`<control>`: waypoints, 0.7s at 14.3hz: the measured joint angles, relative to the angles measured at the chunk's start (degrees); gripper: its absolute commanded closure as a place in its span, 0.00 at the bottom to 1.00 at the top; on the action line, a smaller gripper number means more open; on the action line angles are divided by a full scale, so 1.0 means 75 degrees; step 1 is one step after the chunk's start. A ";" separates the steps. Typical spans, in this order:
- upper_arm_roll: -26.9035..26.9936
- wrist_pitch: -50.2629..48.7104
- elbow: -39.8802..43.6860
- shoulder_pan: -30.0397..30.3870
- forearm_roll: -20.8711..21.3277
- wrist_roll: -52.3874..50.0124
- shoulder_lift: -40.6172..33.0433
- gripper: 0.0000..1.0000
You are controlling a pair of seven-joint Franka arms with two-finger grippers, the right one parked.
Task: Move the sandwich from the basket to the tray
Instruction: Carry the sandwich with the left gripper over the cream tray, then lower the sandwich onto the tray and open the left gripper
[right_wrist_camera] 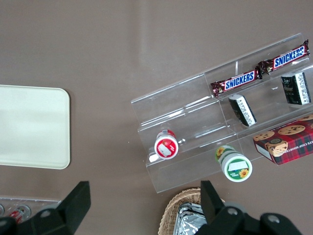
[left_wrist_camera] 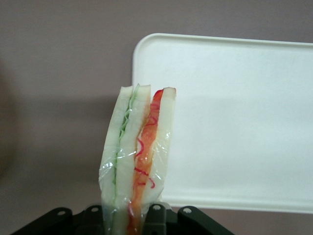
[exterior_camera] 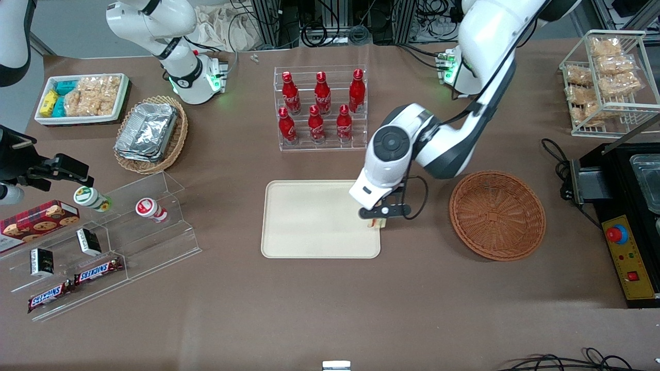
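Gripper (exterior_camera: 378, 220) clamped on the sandwich (left_wrist_camera: 139, 156), held above the tray (exterior_camera: 309, 219) at its edge nearest the basket (exterior_camera: 497, 215). Sandwich wrapped in clear film, standing upright: pale white bread slices, green filling in one seam, red and orange in the other. Basket sits on the bench (exterior_camera: 330, 309) beside the tray.

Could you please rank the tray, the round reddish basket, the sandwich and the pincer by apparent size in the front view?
1. Tray
2. Basket
3. Pincer, above the tray's edge, gripping the sandwich
4. Sandwich, mostly hidden, so its rank is unsure
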 measured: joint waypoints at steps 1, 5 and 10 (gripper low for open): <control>0.0005 0.0209 0.0050 -0.0051 0.0033 -0.0047 0.0209 1.00; 0.0012 0.0799 0.0084 -0.0129 0.1049 -0.0721 0.1010 1.00; 0.0004 0.0894 0.0108 -0.0135 0.1587 -0.1057 0.1235 0.00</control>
